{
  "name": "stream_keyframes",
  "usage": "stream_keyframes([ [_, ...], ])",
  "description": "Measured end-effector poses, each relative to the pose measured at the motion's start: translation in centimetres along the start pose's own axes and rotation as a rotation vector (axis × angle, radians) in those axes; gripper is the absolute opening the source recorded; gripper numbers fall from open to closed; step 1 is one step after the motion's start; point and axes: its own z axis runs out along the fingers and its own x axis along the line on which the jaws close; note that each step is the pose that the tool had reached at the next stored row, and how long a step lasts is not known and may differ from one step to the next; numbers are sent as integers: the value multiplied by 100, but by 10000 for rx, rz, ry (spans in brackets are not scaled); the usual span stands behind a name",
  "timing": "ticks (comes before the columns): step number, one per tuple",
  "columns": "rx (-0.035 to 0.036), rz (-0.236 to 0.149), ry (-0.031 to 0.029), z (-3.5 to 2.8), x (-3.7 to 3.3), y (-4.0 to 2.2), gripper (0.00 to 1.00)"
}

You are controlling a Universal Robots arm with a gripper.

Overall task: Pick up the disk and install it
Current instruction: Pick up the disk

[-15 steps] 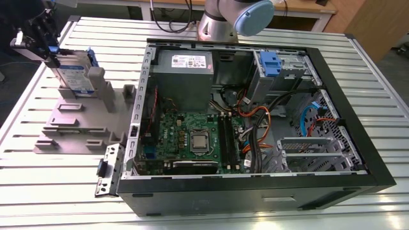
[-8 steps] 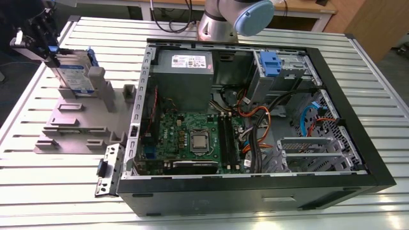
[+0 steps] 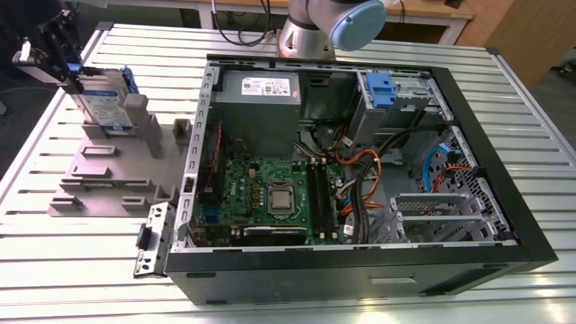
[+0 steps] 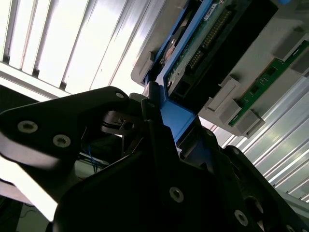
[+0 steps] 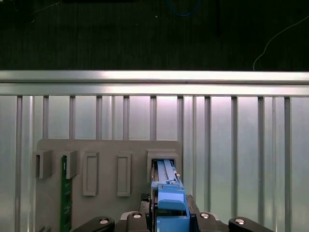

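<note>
The disk (image 3: 101, 102) stands on edge in a slot of the grey holder block (image 3: 99, 177) on the exterior view's left. It is silver-grey with a white-and-blue label and a blue carrier. My gripper (image 3: 67, 71) is over its far end, shut on the blue carrier. In the second wrist view the black fingers (image 4: 150, 104) press against the carrier of the disk (image 4: 193, 46). In the first wrist view the disk (image 5: 166, 193) sits between the parts of my gripper (image 5: 169, 218), with its end in the holder slot (image 5: 163, 157).
An open black computer case (image 3: 531, 229) lies on the slatted metal table (image 3: 81, 270), with motherboard (image 3: 270, 196), cables and a grey power supply (image 3: 261, 91) inside. A blue-trimmed drive bay (image 3: 380, 91) sits at its far side. A green memory stick (image 5: 64, 193) stands in the holder.
</note>
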Motion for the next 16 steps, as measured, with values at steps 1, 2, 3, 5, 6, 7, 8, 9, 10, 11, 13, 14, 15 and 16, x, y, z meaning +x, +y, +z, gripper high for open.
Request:
stream_keyframes([
  [1,-1,0,1,-5,0,0,36],
  [2,-2,0,1,-10,0,0,36],
  [3,-2,0,1,-15,0,0,36],
  [5,-2,0,1,-25,0,0,36],
  [6,-2,0,1,-29,0,0,36],
  [7,-1,-1,0,-33,0,0,36],
  [8,-1,0,0,-38,0,0,36],
  [9,-2,0,1,-43,0,0,36],
  [10,-2,0,1,-49,0,0,36],
  [11,-1,0,1,-54,-1,0,36],
  [13,-1,0,0,-63,-1,0,36],
  [14,-1,0,0,-68,-1,0,36],
  [15,-2,-1,1,-73,-1,0,36],
  [16,-1,0,0,-78,-1,-1,36],
])
